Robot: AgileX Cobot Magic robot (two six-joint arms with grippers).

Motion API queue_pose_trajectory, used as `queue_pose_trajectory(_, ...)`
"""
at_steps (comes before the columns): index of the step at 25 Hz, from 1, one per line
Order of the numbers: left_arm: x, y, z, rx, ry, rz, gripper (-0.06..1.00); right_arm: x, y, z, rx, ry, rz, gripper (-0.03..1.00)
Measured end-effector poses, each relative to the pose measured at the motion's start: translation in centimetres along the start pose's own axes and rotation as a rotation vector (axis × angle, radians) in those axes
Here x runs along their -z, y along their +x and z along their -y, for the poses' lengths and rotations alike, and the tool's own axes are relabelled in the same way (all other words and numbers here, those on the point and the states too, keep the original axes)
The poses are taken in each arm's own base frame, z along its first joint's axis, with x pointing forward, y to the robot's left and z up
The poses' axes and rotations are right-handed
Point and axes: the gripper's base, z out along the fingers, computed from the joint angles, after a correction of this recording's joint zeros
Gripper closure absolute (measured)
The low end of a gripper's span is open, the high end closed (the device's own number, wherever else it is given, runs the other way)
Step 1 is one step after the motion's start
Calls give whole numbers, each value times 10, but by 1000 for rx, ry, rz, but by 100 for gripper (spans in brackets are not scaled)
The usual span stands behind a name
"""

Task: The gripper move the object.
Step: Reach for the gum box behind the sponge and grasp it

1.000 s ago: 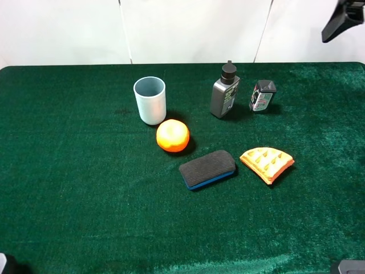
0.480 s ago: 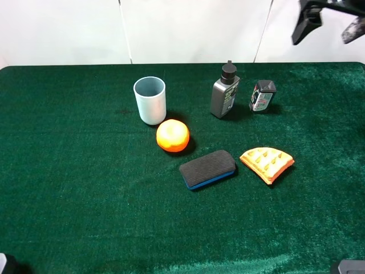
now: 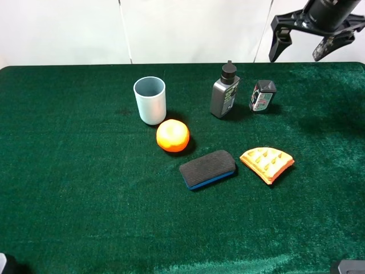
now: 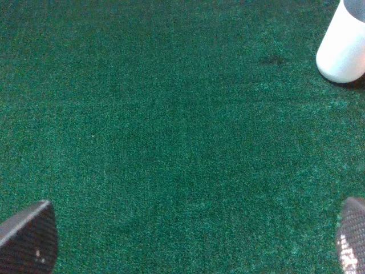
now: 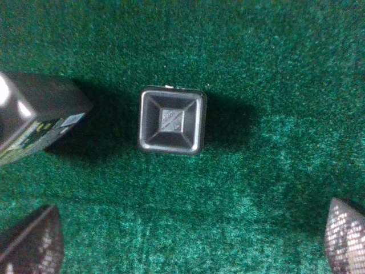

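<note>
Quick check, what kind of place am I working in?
Probably a lab test bench: a table under green felt, plain white panels behind, and unrelated props like a cup, orange and board eraser.

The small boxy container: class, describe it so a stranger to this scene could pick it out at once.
On the green table, look near the far edge, right of centre, where two dark containers stand side by side. The small boxy container is the right-hand one; unlike the taller grey bottle, it has a square black top and a white, red and green label.
</note>
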Motion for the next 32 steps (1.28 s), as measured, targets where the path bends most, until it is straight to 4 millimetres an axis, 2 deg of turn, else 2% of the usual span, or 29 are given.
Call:
queue_pose_trajectory(14,0,0,0,0,0,0,-5,-55,-6,-2,-16,-60,-51,27)
queue_pose_trajectory(32,0,0,0,0,0,0,-5,-106,-7,1,-27,-58,-78,27)
